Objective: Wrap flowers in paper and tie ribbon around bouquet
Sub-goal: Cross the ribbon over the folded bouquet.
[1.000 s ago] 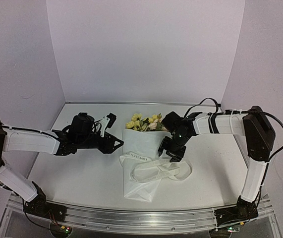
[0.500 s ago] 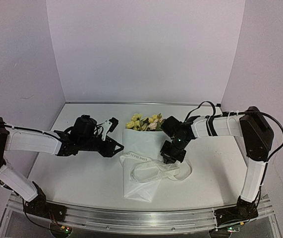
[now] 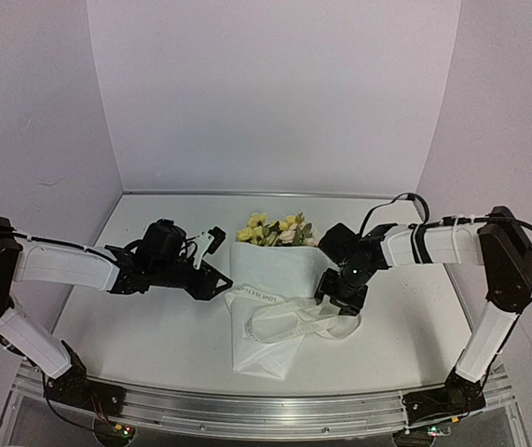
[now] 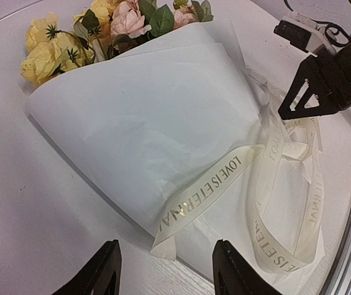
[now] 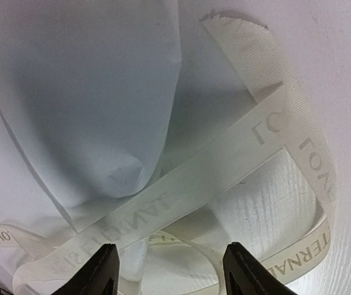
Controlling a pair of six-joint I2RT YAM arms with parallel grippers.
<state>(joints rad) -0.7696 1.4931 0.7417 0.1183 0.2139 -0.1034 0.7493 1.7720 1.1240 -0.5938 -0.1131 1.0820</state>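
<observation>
White paper (image 3: pixel 264 279) lay as a cone at the centre of the top view, with the flowers (image 3: pixel 273 230) showing at its upper end. We saw the ribbon (image 4: pixel 206 190) draped across the cone and looped at its lower right. The left gripper (image 4: pixel 166 273) stood unclenched just beside the cone's left edge. The right gripper (image 5: pixel 175 273) gaped above the ribbon loop, grasping nothing.

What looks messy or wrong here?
The ribbon looks odd. It lies in slack, twisted loops across the narrow end of the bouquet instead of being pulled snug around it.
</observation>
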